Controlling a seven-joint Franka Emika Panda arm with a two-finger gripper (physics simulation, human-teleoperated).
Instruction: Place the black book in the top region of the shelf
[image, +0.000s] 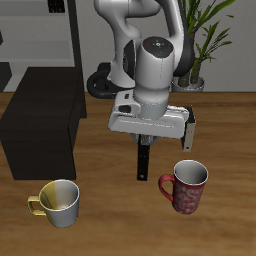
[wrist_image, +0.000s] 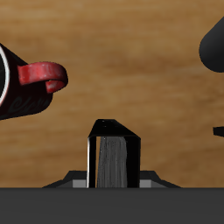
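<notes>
My gripper (image: 146, 138) is shut on the black book (image: 144, 165). The book hangs upright from the jaws, its lower end just above the wooden table, between the two mugs. In the wrist view the black book (wrist_image: 112, 156) shows end-on, clamped in the gripper (wrist_image: 112, 181). The shelf (image: 45, 120), a large very dark boxy unit, stands on the table beside the arm, apart from the book. Its flat top is bare.
A yellow mug (image: 58, 203) stands near the table's front edge, below the shelf. A red mug (image: 186, 187) stands close beside the hanging book and also shows in the wrist view (wrist_image: 26, 83). A potted plant (image: 205, 45) and a pale rack (image: 40, 40) are behind.
</notes>
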